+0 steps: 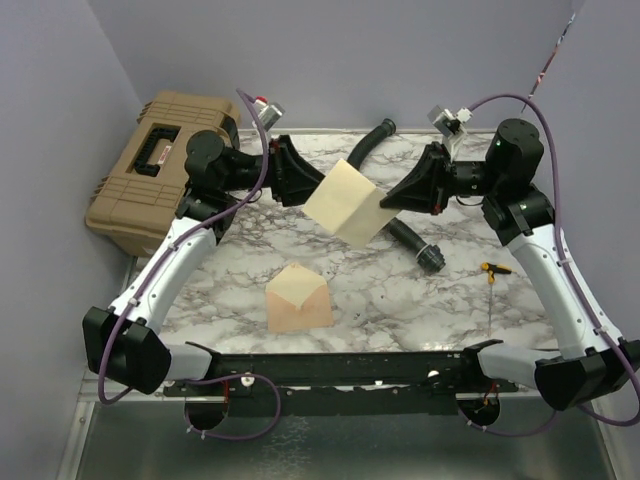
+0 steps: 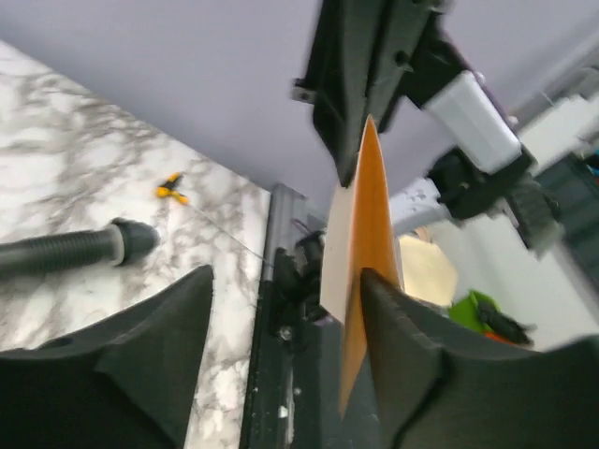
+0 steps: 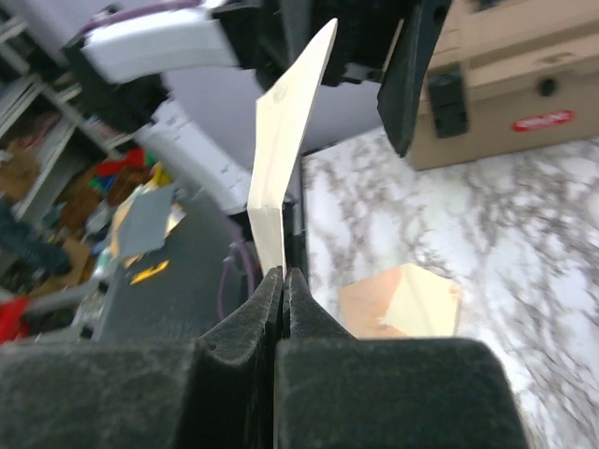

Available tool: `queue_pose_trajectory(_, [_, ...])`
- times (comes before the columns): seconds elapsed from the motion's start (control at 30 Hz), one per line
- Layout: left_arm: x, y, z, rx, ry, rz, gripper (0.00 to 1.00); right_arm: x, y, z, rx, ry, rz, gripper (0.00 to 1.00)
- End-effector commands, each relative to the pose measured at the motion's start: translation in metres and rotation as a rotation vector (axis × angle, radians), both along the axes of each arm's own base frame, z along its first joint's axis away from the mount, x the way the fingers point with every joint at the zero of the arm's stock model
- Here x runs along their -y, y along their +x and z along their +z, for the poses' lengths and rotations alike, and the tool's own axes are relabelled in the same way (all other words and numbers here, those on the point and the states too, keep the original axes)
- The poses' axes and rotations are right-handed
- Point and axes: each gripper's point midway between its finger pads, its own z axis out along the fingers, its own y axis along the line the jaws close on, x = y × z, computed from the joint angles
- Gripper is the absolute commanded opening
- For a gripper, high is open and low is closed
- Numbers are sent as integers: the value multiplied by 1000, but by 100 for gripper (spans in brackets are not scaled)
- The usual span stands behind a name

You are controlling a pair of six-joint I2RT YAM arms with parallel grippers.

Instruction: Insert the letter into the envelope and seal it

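Note:
The letter is held in the air above the table's middle, between my two grippers. My right gripper is shut on its right edge; in the right wrist view the jaws pinch the pale sheet. My left gripper is open at the letter's left edge. In the left wrist view the sheet stands edge-on against the right finger, with a wide gap to the left finger. The envelope lies on the table in front, flap open with the cream inside showing, and also shows in the right wrist view.
A tan hard case stands at the table's back left. A black hose lies at the back right under my right gripper. A small yellow-handled tool lies at the right. The table is marble-patterned.

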Motion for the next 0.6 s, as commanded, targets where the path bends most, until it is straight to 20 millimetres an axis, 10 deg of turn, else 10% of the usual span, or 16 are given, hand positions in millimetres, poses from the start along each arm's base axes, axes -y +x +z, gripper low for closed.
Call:
queue_pose_trajectory(0.0, [-34, 47, -57, 16, 243, 284, 72, 8, 55, -26, -43, -114, -356, 0])
queue_pose_trajectory(0.3, [-142, 141, -96, 0, 646, 1098, 82, 36, 108, -61, -148, -234, -706, 0])
queue_pose_trajectory(0.57, [-52, 95, -34, 97, 313, 637, 85, 8, 66, -65, -192, -202, -373, 0])
